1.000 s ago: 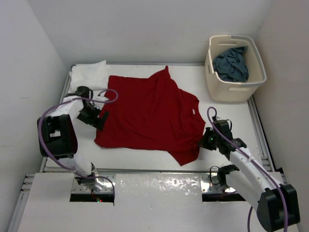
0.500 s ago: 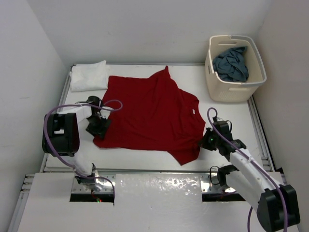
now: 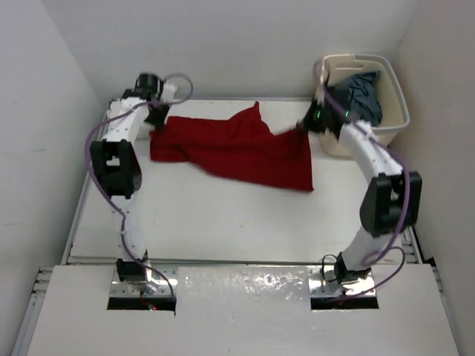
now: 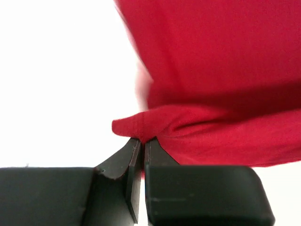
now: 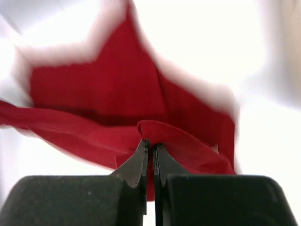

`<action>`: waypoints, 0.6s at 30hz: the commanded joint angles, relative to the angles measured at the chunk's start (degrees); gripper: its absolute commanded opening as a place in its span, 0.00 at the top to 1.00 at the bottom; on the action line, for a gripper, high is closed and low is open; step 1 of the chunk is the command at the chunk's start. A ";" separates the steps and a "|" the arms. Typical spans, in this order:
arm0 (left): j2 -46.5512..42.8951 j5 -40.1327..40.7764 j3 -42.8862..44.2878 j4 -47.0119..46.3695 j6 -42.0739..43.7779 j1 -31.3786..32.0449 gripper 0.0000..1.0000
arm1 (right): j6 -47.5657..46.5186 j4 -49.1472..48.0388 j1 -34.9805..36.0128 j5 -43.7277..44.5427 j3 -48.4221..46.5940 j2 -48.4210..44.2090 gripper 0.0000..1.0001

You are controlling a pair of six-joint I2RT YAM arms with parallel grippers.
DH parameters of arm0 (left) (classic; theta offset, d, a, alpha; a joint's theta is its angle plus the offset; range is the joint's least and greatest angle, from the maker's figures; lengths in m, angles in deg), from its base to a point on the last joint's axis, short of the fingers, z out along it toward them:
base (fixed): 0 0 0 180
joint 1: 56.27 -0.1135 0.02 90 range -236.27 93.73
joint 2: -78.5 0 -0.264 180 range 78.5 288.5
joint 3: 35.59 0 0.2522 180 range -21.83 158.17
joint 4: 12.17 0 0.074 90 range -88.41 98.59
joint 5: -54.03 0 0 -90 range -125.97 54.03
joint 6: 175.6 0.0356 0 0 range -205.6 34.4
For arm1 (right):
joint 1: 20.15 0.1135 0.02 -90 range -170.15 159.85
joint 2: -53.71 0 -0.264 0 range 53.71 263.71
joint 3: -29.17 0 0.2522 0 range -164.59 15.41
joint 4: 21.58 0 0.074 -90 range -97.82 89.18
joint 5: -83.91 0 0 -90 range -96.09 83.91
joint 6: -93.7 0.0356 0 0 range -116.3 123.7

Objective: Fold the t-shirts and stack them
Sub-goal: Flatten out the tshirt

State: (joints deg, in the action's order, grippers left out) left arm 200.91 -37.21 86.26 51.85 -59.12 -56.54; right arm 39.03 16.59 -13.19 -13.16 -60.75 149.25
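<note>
The red t-shirt [image 3: 237, 148] lies doubled over as a wide band across the far half of the table, its near edge slanting down to the right. My left gripper [image 3: 157, 126] is shut on its far left corner; in the left wrist view the jaws [image 4: 142, 140] pinch a red fold [image 4: 155, 127]. My right gripper [image 3: 303, 127] is shut on the far right corner, seen in the right wrist view [image 5: 150, 143] clamping a rolled red edge [image 5: 162, 129]. A blue-grey t-shirt [image 3: 360, 93] lies crumpled in the basket.
The cream laundry basket [image 3: 393, 89] stands at the far right corner, close behind my right forearm. Both arms stretch far out along the table's sides. White walls close in at the back and on both sides.
My left gripper shut on the red shirt's near left edge. Both arms then swung from the near side to the far side, carrying the near hem over and doubling the shirt.
</note>
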 commanded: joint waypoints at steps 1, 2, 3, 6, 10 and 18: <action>5.05 7.98 51.97 -5.56 -0.31 1.93 1.00 | 0.17 2.13 -3.97 0.38 -46.90 8.14 1.00; 1.29 10.09 43.43 -12.92 0.06 2.12 1.00 | 0.52 2.75 -4.32 0.91 -54.28 10.51 1.00; -10.93 11.68 32.64 -32.31 0.06 1.94 1.00 | 0.79 2.06 -4.32 1.35 -59.05 12.97 1.00; -20.21 9.77 13.61 -42.14 3.49 2.20 1.00 | 1.93 -6.71 -4.24 2.32 -55.89 6.35 1.00; -12.99 6.78 31.99 -29.26 1.64 1.59 1.00 | 1.23 -17.36 -4.32 6.10 -31.37 -8.16 1.00; -28.88 -5.79 0.04 -20.06 7.52 1.59 1.00 | 0.88 -20.89 -3.54 4.70 9.51 -29.08 1.00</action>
State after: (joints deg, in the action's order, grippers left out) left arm 170.94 -38.78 94.92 20.53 -55.36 -54.38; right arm 39.97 -5.84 -17.21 -8.46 -59.99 120.38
